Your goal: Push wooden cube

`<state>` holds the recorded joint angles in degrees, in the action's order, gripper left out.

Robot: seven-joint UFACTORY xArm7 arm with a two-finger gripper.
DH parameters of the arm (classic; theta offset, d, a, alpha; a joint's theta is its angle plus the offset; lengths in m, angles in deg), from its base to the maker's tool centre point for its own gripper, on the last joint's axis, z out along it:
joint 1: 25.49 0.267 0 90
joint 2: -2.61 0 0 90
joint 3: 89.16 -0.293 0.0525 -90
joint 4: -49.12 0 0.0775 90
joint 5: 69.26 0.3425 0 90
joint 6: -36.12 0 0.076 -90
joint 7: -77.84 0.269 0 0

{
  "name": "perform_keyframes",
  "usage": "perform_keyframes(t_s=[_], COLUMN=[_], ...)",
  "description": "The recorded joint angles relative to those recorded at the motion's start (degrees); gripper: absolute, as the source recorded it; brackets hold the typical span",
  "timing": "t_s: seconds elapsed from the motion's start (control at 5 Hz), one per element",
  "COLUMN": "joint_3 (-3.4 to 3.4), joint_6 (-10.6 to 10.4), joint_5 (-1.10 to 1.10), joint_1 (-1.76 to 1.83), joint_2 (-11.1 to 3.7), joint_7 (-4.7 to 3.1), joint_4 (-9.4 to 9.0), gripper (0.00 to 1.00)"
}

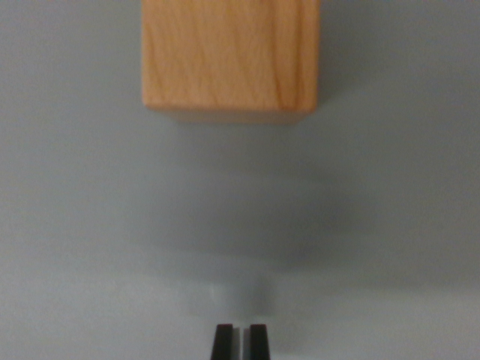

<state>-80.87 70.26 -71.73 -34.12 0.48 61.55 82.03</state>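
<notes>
A light wooden cube (229,54) fills the top middle of the wrist view, its upper part cut off by the frame edge. It rests on a plain grey surface (82,225). My gripper (241,339) shows at the bottom middle as two dark fingertips standing almost together, with only a thin slit between them and nothing held. A wide stretch of bare surface separates the fingertips from the cube's near face. The cube sits roughly in line with the fingertips, slightly toward the wrist view's left.
A soft shadow (300,225) lies on the grey surface between the cube and the fingertips. Nothing else is in view.
</notes>
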Motion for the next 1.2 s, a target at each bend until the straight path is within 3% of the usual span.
perform_keyframes(t_s=[0.6,0.8,1.0,1.2], joint_3=[-0.08,-0.18,-0.18,-0.31], joint_6=[0.35,0.83,0.83,1.42], joint_5=[0.14,0.34,0.34,0.57], joint_1=[0.08,0.19,0.19,0.33], joint_2=[-0.77,-1.84,-1.84,-3.14], joint_7=[0.06,0.14,0.14,0.24], joint_4=[1.11,2.65,2.65,4.53], gripper=[1.00,1.00,1.00,1.00])
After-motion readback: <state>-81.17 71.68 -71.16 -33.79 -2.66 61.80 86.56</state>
